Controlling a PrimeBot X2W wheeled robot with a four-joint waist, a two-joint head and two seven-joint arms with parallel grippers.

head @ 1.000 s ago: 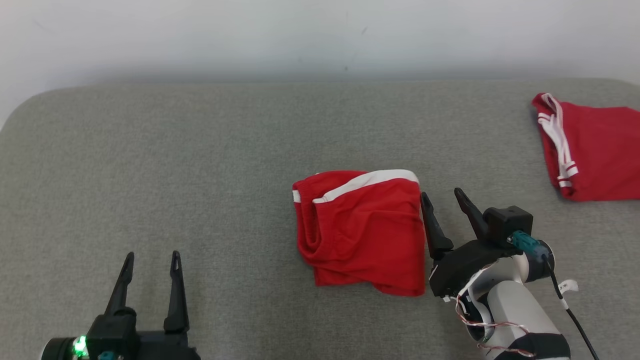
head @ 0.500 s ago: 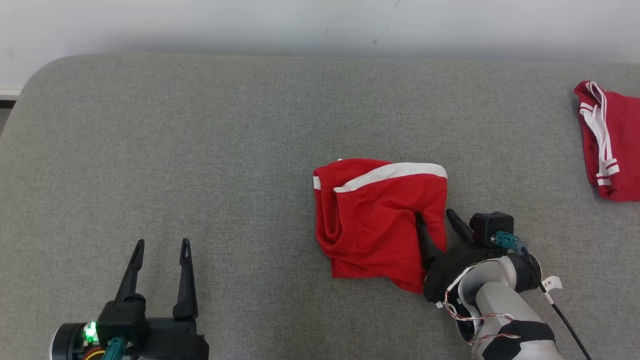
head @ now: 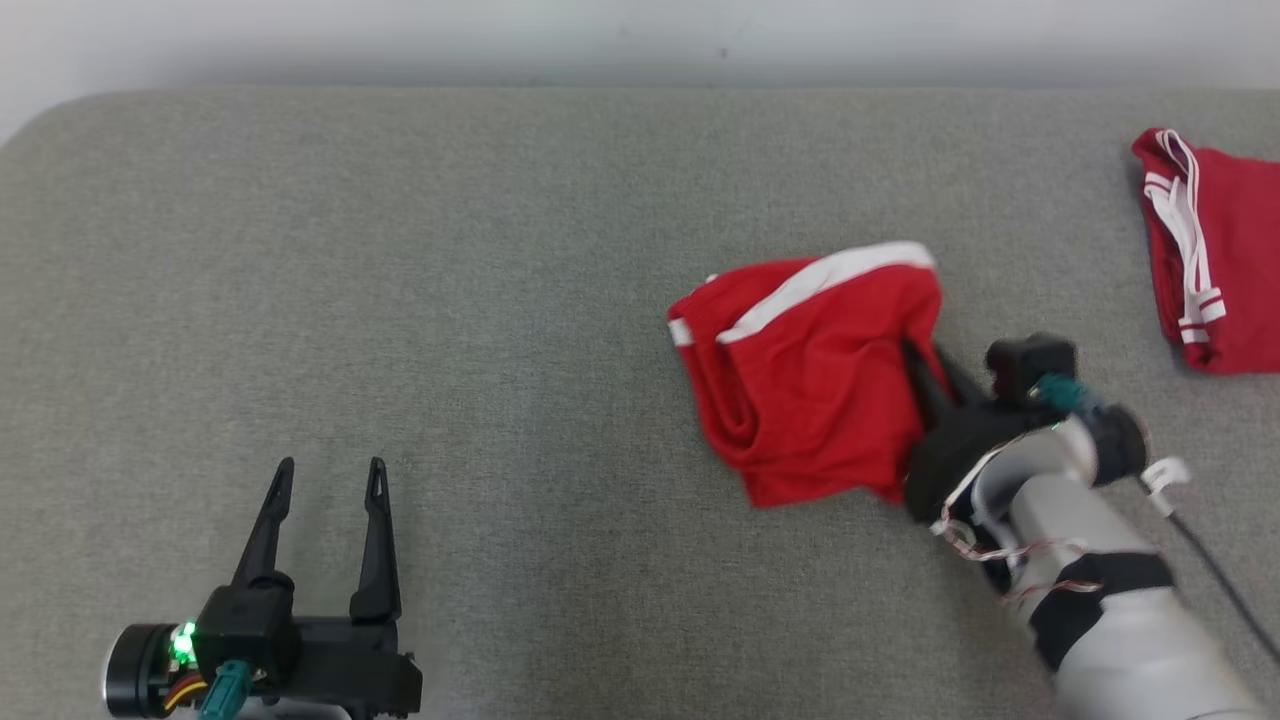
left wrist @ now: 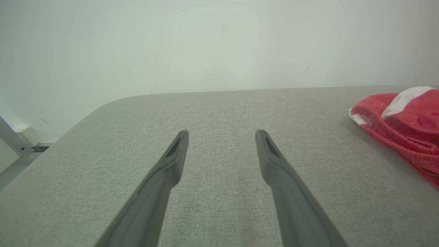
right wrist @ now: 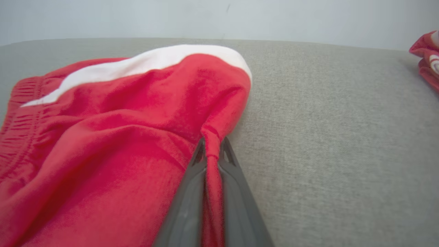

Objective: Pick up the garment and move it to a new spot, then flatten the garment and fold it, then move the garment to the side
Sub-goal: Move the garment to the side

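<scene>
The garment (head: 800, 370) is a pair of red shorts with a white stripe, folded into a bundle right of centre on the grey cushion. My right gripper (head: 925, 355) is shut on its right edge; in the right wrist view a pinched fold of the garment (right wrist: 113, 137) sits between the closed fingers of my right gripper (right wrist: 212, 144). My left gripper (head: 328, 475) stands open at the lower left, far from the cloth, nothing between its fingers. The left wrist view shows the left gripper (left wrist: 222, 135) open over bare cushion, with the garment (left wrist: 404, 120) at the right edge.
A second red garment (head: 1215, 250) with white trim lies at the far right edge of the cushion (head: 400, 300), also visible as a red garment (right wrist: 427, 58) in the right wrist view. A pale wall runs behind the cushion's far edge.
My right gripper moved onto the garment's right edge and shut on it, then pulled the cloth up and to the right. The head camera also shifted. The left gripper stayed open.
</scene>
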